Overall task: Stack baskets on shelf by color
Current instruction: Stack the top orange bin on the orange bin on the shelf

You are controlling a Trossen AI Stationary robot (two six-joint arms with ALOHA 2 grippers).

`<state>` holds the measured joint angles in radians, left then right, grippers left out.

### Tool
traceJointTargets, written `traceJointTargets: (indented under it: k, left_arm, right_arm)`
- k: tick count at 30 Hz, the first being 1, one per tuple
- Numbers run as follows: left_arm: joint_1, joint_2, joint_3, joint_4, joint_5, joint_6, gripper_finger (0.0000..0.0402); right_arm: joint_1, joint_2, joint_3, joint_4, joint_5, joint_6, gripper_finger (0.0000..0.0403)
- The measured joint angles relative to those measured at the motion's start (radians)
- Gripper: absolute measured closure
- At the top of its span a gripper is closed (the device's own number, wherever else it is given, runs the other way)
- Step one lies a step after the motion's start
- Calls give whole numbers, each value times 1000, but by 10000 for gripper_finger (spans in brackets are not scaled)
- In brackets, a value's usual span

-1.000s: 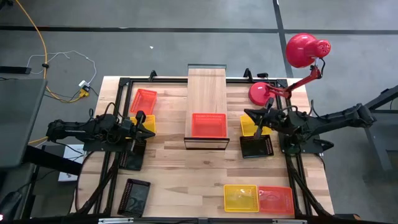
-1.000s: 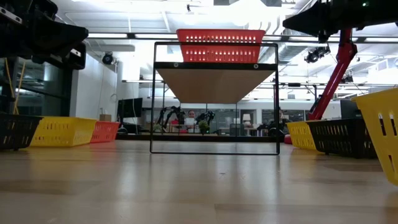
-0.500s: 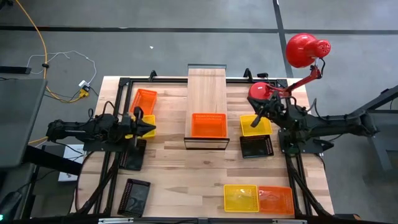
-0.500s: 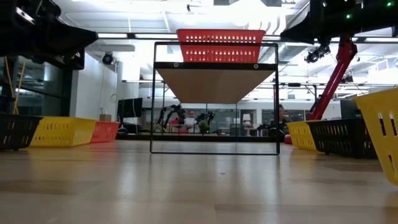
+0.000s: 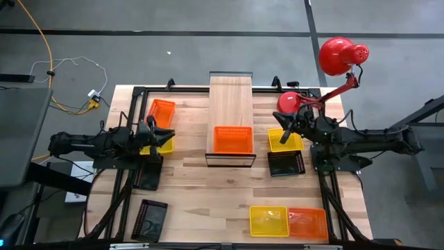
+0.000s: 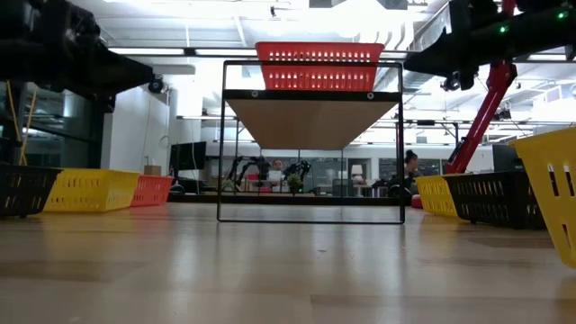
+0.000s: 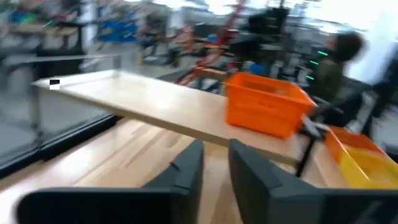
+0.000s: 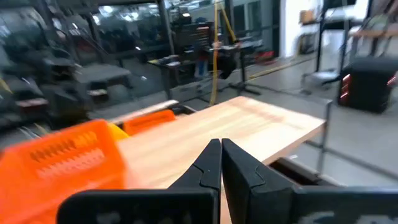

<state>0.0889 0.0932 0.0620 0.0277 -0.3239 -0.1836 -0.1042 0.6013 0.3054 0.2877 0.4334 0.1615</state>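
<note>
Shelf (image 5: 231,97): long light-wood plank on a dark frame, standing mid-table, its long axis running from the table's far edge toward the near edge. In the low view it is seen end-on, the plank (image 6: 312,122) raised above the tabletop.

Orange basket on shelf (image 5: 233,139): one only, at the plank's near end, flat and upright, its long side lying across the plank. Also seen in the left wrist view (image 7: 266,112) and the right wrist view (image 8: 59,163).

Left side of table: orange basket (image 5: 161,112) toward the far edge; yellow basket (image 5: 161,141) just nearer, partly under the left arm; black basket (image 5: 148,174) nearer again, long axis pointing far-to-near; second black basket (image 5: 152,219) by the near edge, slightly skewed.

Right side of table: yellow basket (image 5: 286,139) beside the shelf; black basket (image 5: 286,164) touching its near side. By the near edge, a yellow basket (image 5: 269,221) and an orange basket (image 5: 307,222) side by side, long sides parallel to the edge.

Left gripper (image 5: 166,137): above the left yellow basket, pointing toward the shelf; fingers (image 7: 185,171) a narrow gap apart, holding nothing.

Right gripper (image 5: 284,134): above the right yellow basket, pointing toward the shelf; fingers (image 8: 208,167) pressed together, empty.

Red desk lamp (image 5: 338,59): at the table's far right corner.
</note>
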Motion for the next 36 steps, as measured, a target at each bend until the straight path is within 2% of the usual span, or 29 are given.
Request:
traceJointTargets:
  k: [4, 7, 11, 17, 23, 27, 32, 36]
  left_arm:
    - [26, 101, 152, -145, -44, -139, 263]
    - [54, 213, 295, -299, -108, -154, 216]
    - [107, 395, 444, -489, -215, -235, 177]
    - [235, 660, 584, -634, -242, -375, 168]
    - [384, 870, 600, -649, -227, -499, 169]
    - [424, 978, 600, -649, -192, -547, 169]
    - [444, 1079, 600, -640, -231, -598, 170]
    - [477, 1158, 600, -592, -223, -570, 170]
  right_arm:
    - [0, 0, 0, 28, -22, 58, 403]
    - [0, -1, 0, 47, -19, 66, 403]
    - [-1, -1, 0, 47, -18, 70, 403]
    - [-1, -1, 0, 44, -17, 93, 403]
    - [-1, -1, 0, -4, -17, 125, 402]
    - [-1, -1, 0, -52, -17, 129, 402]
    - [-1, 0, 0, -106, 3, 126, 402]
    - [-1, 1, 0, -125, 45, 118, 402]
